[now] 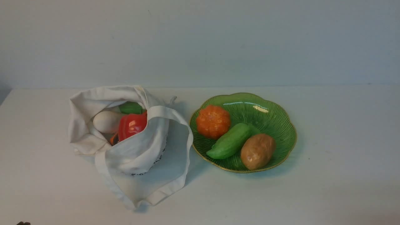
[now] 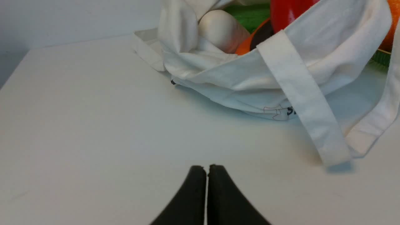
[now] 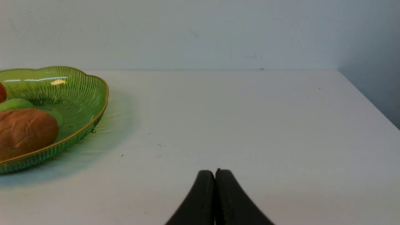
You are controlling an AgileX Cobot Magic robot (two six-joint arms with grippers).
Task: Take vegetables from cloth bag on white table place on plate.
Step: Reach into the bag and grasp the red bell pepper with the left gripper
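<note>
Inside the cloth bag (image 1: 137, 153), red pepper (image 1: 132, 126) not yet taken out. Already on the plate (image 1: 276, 116), three pieces (image 1: 231, 144). Left claw (image 2: 206, 171), right claw (image 3: 215, 175) pressed together, empty.

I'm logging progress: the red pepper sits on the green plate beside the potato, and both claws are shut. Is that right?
Not quite. The red pepper is inside the cloth bag, not on the green plate, as the front view shows. The potato is on the plate, and the left claw and right claw are both shut.

left pincer (image 2: 206, 170) closed, right pincer (image 3: 215, 175) closed
</note>
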